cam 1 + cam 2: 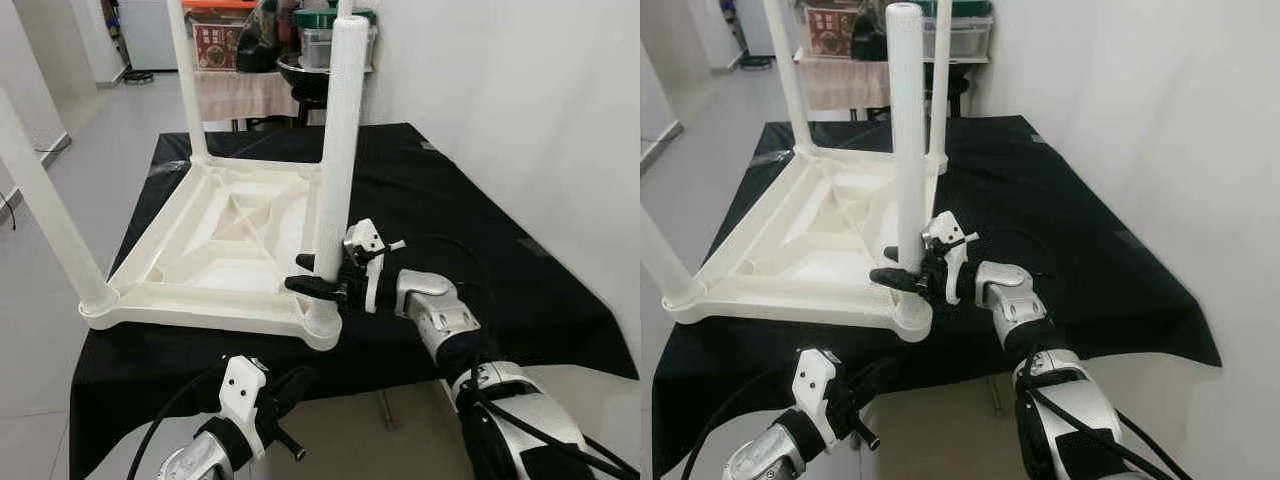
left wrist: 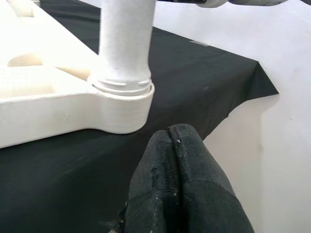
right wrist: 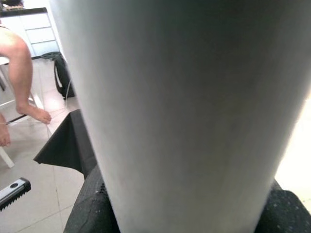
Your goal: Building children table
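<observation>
Left eye view: the white plastic children's table lies upside down on the black-draped tabletop, near its front edge. The right hand clamps the near-right white cylindrical leg low, just above its corner socket. The left hand hovers above the tabletop, near its front edge, fingers pressed together on nothing. The leg looks seated; to finish well, press straight down along the leg's axis, keeping it upright, and avoid sideways force that could slide the table off the tabletop.
</observation>
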`<state>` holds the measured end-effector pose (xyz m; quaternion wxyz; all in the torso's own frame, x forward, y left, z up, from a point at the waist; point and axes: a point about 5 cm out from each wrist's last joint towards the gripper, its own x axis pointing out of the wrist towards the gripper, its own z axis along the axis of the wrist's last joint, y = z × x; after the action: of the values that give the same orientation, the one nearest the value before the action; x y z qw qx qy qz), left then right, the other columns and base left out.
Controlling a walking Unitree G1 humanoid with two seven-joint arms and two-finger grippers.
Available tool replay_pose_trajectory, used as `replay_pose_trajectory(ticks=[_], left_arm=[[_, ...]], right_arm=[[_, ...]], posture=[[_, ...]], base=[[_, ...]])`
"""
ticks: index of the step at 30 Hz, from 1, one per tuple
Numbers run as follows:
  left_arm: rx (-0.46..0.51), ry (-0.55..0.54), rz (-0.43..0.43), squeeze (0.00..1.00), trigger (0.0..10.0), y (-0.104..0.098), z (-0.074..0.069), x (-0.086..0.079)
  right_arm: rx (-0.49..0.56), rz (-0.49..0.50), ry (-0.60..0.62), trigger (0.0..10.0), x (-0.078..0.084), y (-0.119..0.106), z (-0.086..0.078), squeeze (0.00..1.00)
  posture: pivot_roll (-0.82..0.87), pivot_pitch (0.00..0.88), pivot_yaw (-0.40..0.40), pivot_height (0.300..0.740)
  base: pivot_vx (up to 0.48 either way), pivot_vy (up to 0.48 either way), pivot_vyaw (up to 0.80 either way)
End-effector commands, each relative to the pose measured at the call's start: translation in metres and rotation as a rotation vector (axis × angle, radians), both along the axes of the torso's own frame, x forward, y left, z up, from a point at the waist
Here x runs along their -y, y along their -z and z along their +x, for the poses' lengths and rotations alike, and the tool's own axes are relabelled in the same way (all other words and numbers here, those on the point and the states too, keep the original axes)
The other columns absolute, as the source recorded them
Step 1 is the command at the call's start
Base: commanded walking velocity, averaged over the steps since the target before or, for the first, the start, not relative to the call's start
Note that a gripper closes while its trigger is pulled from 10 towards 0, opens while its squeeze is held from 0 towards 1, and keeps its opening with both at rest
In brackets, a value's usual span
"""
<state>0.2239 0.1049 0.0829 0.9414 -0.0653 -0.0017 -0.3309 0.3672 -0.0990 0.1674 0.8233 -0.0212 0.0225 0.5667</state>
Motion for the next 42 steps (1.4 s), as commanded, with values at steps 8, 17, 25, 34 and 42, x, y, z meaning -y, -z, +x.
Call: replay_pose_trajectory(ticks=[8, 17, 25, 34, 42], left_arm=[[-0.019, 0.005, -0.004, 0.00, 10.0, 0.001, -0.007, -0.001], [-0.019, 0.009, 0.008, 0.00, 10.0, 0.000, -0.005, 0.000], [-0.012, -0.015, 0.008, 0.00, 10.0, 0.000, -0.002, -0.001], [-0.018, -0.011, 0.008, 0.00, 10.0, 0.002, 0.000, 0.000], [-0.018, -0.010, 0.008, 0.00, 10.0, 0.002, 0.000, 0.001]], right_arm=[[-0.064, 0.017, 0.626, 0.0, 0.008, 0.054, -0.015, 0.00], [-0.240, 0.024, 0.842, 0.0, -0.039, 0.092, -0.045, 0.00], [-0.111, -0.006, 0.872, 10.0, -0.044, 0.057, -0.020, 0.00], [-0.002, 0.096, 0.435, 10.0, -0.048, 0.025, -0.013, 0.96], [0.035, 0.003, 0.199, 10.0, -0.029, 0.016, -0.004, 0.00]], posture=[[0.03, 0.000, -0.080, 0.740], [0.03, 0.000, -0.066, 0.740], [0.06, 0.000, -0.096, 0.740], [0.07, 0.000, -0.101, 0.740], [0.08, 0.000, -0.103, 0.740]], base=[[0.000, 0.000, 0.00], [0.000, 0.000, 0.00], [0.000, 0.000, 0.00], [0.000, 0.000, 0.00], [0.000, 0.000, 0.00]])
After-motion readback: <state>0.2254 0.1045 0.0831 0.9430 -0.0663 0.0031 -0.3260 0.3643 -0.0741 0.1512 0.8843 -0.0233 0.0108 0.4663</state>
